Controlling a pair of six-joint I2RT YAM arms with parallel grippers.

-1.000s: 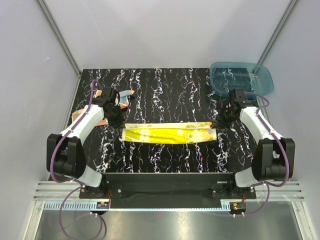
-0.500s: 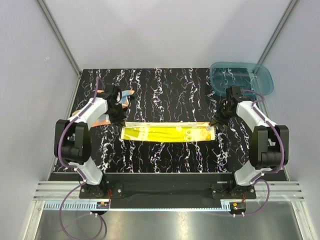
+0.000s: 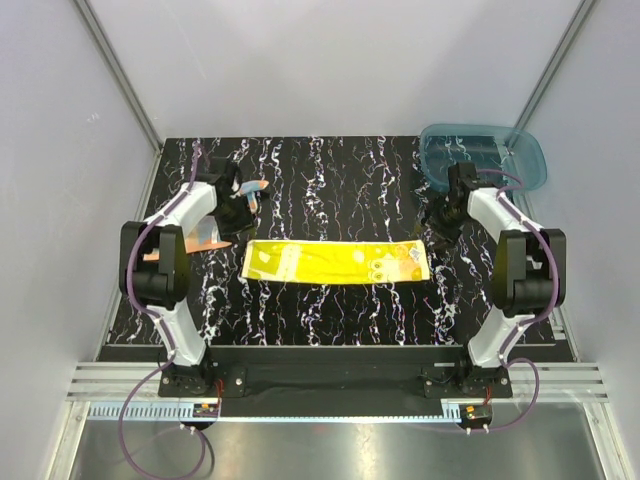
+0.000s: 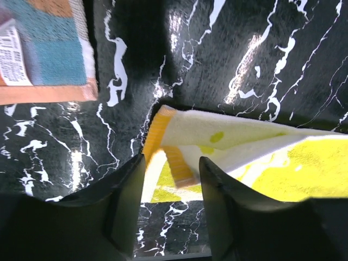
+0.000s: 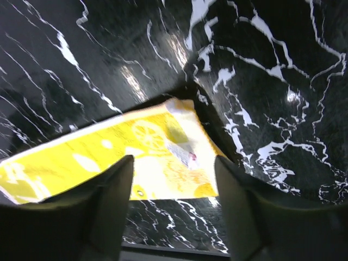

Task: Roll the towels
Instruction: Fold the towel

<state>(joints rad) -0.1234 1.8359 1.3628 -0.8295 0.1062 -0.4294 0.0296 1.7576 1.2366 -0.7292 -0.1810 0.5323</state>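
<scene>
The yellow towel (image 3: 335, 262) lies on the black marbled table as a long folded strip. Its left end (image 4: 217, 157) has a loose orange-edged corner, and its right end (image 5: 163, 152) shows a small label. My left gripper (image 3: 236, 214) (image 4: 173, 168) hovers open just above and behind the left end, holding nothing. At the other end my right gripper (image 3: 438, 226) (image 5: 174, 166) is open too, its fingers apart over the towel. The orange towel (image 3: 203, 238) (image 4: 46, 54), with blue and white patches, lies at the far left, partly under the left arm.
A translucent teal bin (image 3: 483, 158) stands at the back right corner, just behind the right arm. Grey walls and metal rails close in the table (image 3: 330, 170) on three sides. Both arm bases sit at the near edge.
Both grippers were shut on the yellow towel's ends and have opened and let go. The arms drew back a little toward the far side; the strip has settled on the table.
</scene>
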